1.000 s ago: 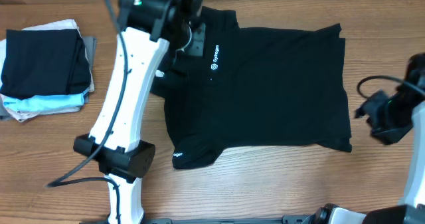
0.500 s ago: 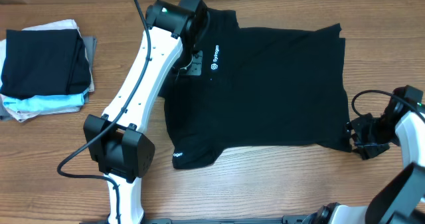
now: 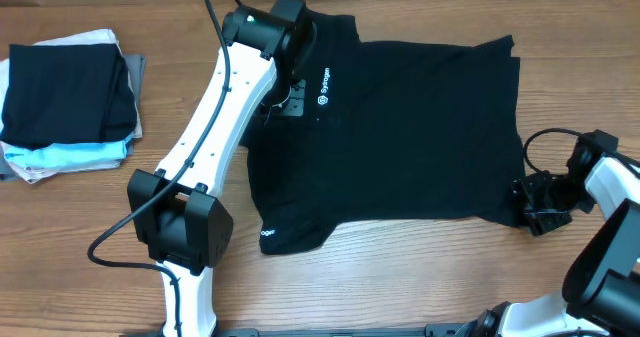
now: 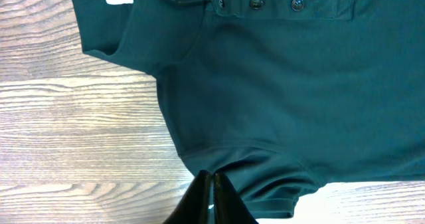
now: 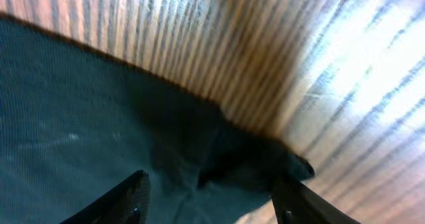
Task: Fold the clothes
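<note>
The clothes, a black short-sleeved shirt (image 3: 400, 137), lie spread flat on the wooden table (image 3: 400, 277), collar to the upper left and hem to the right. A small white chest logo (image 3: 324, 87) and white sleeve lettering (image 3: 268, 232) show. My left gripper (image 3: 283, 97) hangs high beside the collar. In the left wrist view it (image 4: 212, 176) is shut, tips at the rumpled sleeve edge of the shirt (image 4: 299, 84), below the button placket (image 4: 256, 3). My right gripper (image 3: 530, 209) is at the hem's lower right corner, open, its fingers (image 5: 211, 184) straddling the shirt's bunched corner (image 5: 252, 157).
A stack of folded garments (image 3: 65, 102), black on top with pale blue and white beneath, sits at the table's left edge. The left arm's white links (image 3: 205, 147) cross the table left of the shirt. A black cable (image 3: 545, 137) loops by the right arm.
The left arm has swung down and back toward the collar, its gripper staying shut. The right gripper has moved left onto the shirt's lower right corner.
</note>
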You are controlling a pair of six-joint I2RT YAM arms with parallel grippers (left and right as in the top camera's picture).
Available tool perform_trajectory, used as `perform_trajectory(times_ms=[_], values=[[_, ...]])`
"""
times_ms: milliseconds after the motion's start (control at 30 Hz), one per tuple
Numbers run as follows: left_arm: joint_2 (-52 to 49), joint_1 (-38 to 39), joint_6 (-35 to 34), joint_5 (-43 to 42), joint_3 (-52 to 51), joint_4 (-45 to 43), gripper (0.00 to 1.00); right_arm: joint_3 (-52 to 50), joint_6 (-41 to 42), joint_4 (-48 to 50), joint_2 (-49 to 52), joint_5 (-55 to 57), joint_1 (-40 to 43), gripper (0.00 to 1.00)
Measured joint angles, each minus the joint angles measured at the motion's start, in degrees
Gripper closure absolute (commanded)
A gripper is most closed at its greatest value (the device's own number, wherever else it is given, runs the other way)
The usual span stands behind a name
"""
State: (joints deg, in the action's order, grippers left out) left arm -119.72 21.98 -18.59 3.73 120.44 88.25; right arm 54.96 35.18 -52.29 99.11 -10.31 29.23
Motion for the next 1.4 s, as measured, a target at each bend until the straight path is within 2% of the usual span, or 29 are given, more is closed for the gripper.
perform_trajectory(times_ms=[67,200,367,400,467,500,533,633,833,900,967,1033,1267,1400], values=[[0.0,0.0,-0.02,0.0,0.0,-0.02,0.91,-0.31,0.42,0.87,0.0,0.0,-0.09,0.38],[0.0,0.0,-0.42,0.0,0.0,0.0,0.9,-1.29,1.55,2.16,-0.55,0.46,-0.07,0.48],[0.0,0.0,-0.59,0.0,0.0,0.11,0.89,-2.23,2.47,1.92,-1.14,2.78,-0.07,0.75],[0.0,0.0,-0.59,0.0,0.0,0.04,0.85,-2.25,2.38,1.68,-1.14,3.21,-0.07,0.8],[0.0,0.0,-0.52,0.02,0.0,0.0,0.53,-2.38,2.34,1.31,-1.14,4.02,-0.09,0.84],[0.0,0.0,-0.63,0.04,0.0,-0.02,0.46,-2.43,2.4,1.16,-1.14,4.46,-0.07,0.85],[0.0,0.0,-0.83,0.0,0.0,-0.04,0.44,-2.43,2.4,1.07,-1.14,4.76,-0.07,0.85],[0.0,-0.37,-0.94,-0.04,0.0,-0.42,0.45,-2.45,2.34,1.07,-1.14,5.01,-0.07,0.86],[0.0,-0.85,-0.79,-2.01,0.0,0.28,0.53,-2.49,2.29,1.11,-1.22,5.14,-0.07,0.85],[0.0,-0.85,-0.74,-2.64,-0.35,1.36,0.6,-2.54,2.34,1.18,-1.22,5.14,-0.07,0.85],[0.04,-0.7,-0.57,-3.1,-2.1,1.79,0.75,-2.54,2.34,1.18,-1.22,5.14,-0.09,0.85],[0.07,-0.68,-0.72,-4.09,-4.31,1.62,0.82,-2.54,2.27,1.22,-1.25,5.11,-0.09,0.84],[1.95,-0.7,0.35,-9.57,-19.8,-2.75,0.79,-2.54,1.46,1.16,-1.25,4.98,-0.09,0.83],[10.84,-0.7,-0.17,-10.62,-31.08,-6.67,0.7,-2.54,1.05,1.11,-1.25,4.94,-0.09,0.83]])
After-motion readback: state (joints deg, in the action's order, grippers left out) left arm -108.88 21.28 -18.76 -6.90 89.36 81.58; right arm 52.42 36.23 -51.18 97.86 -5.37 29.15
